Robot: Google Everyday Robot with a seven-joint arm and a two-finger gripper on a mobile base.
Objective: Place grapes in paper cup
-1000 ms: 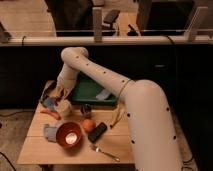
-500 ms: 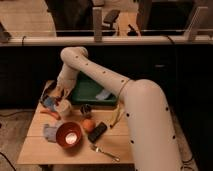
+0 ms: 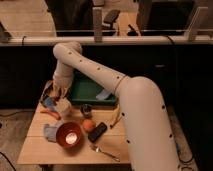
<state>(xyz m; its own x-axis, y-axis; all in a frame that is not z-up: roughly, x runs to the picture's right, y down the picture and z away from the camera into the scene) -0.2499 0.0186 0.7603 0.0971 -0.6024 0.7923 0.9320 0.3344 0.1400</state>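
Reaching over the table's (image 3: 42,150) left end, the robot's gripper (image 3: 58,94) hangs just above the paper cup (image 3: 63,107), at 12 o'clock from the orange-red bowl (image 3: 58,134). Whether the claw is apart or together cannot be told. An orange (image 3: 88,125) sits at the bowl's 2 o'clock.

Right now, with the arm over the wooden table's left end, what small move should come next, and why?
Probably opening the fingers: the gripper hangs close above the plain off-white paper cup, left of the dark green tray and behind the wide orange-red bowl. I cannot see what it carries.
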